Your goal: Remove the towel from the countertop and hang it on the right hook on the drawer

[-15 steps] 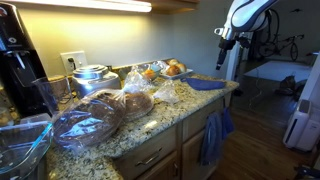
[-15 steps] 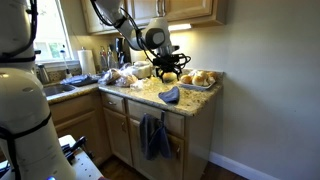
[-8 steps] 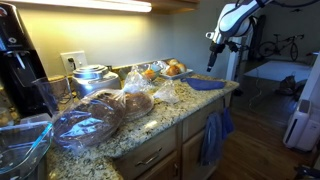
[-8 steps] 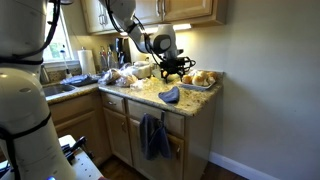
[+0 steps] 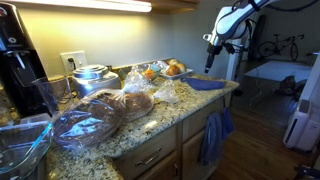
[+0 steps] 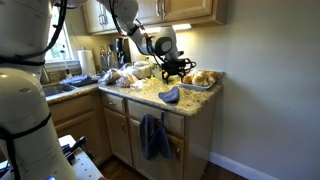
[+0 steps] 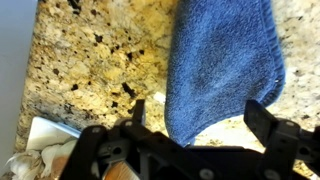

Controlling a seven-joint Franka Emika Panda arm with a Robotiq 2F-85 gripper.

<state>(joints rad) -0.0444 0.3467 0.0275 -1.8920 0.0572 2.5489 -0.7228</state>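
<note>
The royal-blue towel lies crumpled on the speckled granite countertop near its end; it shows in both exterior views and fills the upper right of the wrist view. My gripper hangs in the air above the towel, not touching it, and also shows over the counter's far end. In the wrist view its two dark fingers are spread wide apart and empty, with the towel's edge between them below.
A paler slate-blue towel hangs on the cabinet front below the counter. A tray of onions and garlic, bagged bread, a pot, a coffee maker and a white tray corner crowd the counter.
My gripper has moved lower and nearer to the towel and the tray over the last second. The towel has not moved.
</note>
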